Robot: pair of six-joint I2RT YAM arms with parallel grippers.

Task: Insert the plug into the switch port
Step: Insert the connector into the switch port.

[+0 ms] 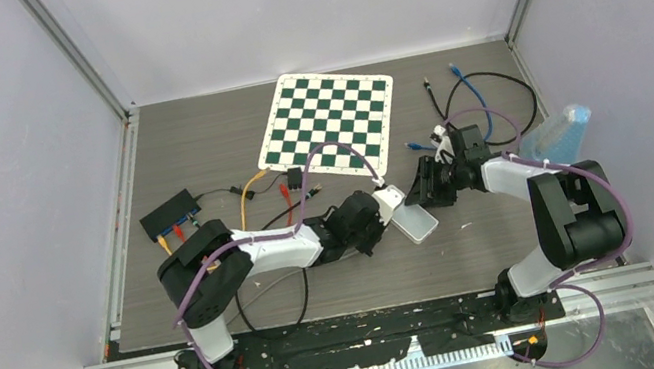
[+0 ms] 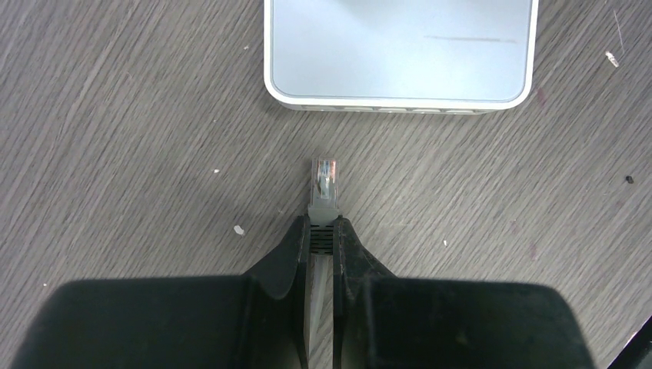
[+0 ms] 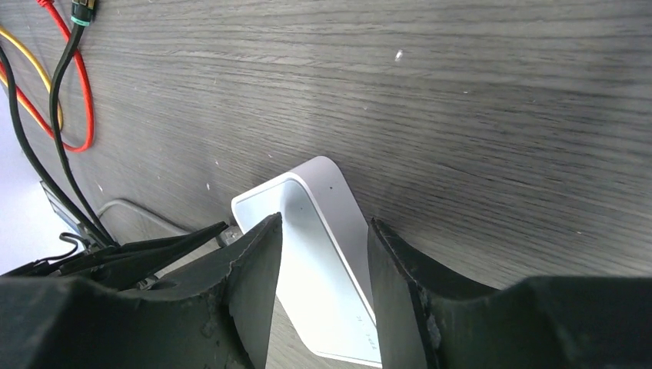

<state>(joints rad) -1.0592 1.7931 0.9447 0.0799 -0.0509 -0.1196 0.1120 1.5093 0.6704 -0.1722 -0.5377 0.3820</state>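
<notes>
plug held just short of the switch

top external: the left arm lay low across the dark wood-grain table, its left fingers pointing at the near-left edge of the white switch, which lay flat at about the middle of the table. the right fingers sat at the switch's far-right edge. behind them lay a green-and-white chessboard. a black box with cables stood at the left, loose blue and black cables lay at the far right, and a clear blue object sat by the right wall. the plug was too small to pick out here.

left wrist: the left fingers were nearly closed, pinching the plug by its boot. the clear tip stuck out past the fingertips and aimed at the switch. the tip stood near the switch's facing side but apart from it, with bare table between. the ports on that side were hard to make out.

right wrist: the right fingers stood about half apart and clamped nothing. the switch showed in the gap between them and ran on behind one finger. whether either finger touched it could not be told. red, yellow and black cables curled on the table at the upper left.
</notes>
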